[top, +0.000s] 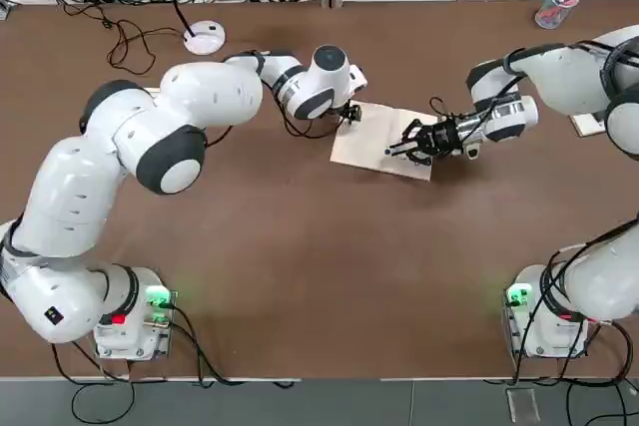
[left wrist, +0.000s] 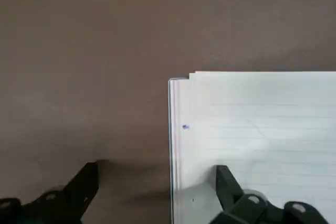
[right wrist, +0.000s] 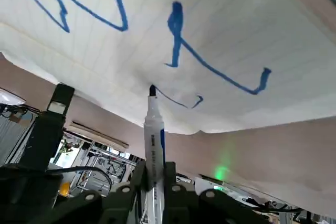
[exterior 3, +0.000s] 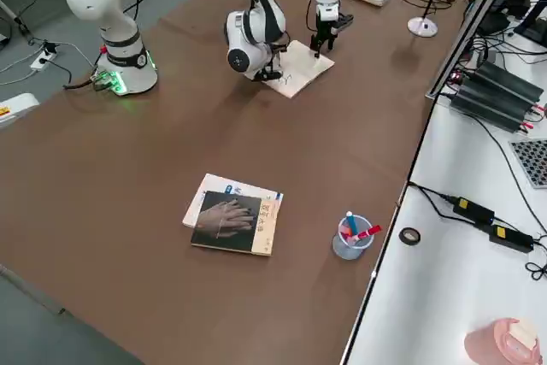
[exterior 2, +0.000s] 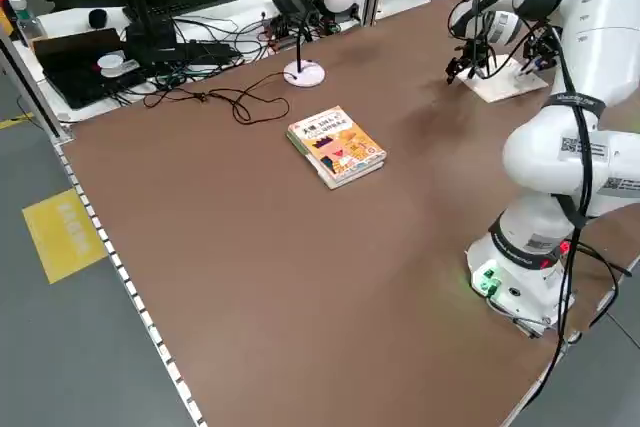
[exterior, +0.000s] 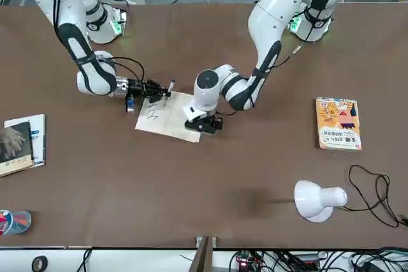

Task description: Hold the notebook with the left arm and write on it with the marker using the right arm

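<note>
The cream notebook point(top: 371, 139) lies flat mid-table, with blue strokes on its page point(right wrist: 210, 40). My left gripper point(top: 349, 113) stands open at the notebook's corner. In the left wrist view it point(left wrist: 157, 182) straddles the edge of the notebook point(left wrist: 262, 124), one finger point(left wrist: 227, 181) over the page and the other over bare table. My right gripper point(top: 407, 144) reaches low over the opposite side and is shut on the marker point(right wrist: 154, 129). The marker's tip meets the paper by a thin curved stroke. From the front, the marker point(exterior: 171, 86) juts past the right gripper point(exterior: 158, 89) over the notebook point(exterior: 167, 116).
An orange illustrated book point(exterior: 338, 123) lies toward my left side, with a white desk lamp point(exterior: 315, 200) beyond it. A dark-covered book point(exterior: 19, 144) lies far out on my right, near a cup of pens point(exterior 3: 350, 237). Cables trail along the table's far edge.
</note>
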You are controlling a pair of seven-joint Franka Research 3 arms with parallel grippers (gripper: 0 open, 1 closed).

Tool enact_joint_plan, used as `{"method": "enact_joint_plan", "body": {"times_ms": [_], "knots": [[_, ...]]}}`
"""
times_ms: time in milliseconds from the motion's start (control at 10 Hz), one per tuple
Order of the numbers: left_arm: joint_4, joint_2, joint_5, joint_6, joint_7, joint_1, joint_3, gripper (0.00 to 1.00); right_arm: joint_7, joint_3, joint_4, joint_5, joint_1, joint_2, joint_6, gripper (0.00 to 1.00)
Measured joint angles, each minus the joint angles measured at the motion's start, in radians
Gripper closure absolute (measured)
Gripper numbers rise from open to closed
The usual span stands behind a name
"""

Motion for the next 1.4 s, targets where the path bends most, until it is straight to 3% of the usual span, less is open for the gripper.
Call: {"method": "enact_joint_plan", "body": {"times_ms": [1400], "knots": [[0.000, 0.000, 0.000, 0.000, 0.000, 0.000, 0.000, 0.02, -0.026, 0.002, 0.002, -0.020, -0.030, 0.005, -0.002, 0.83]]}}
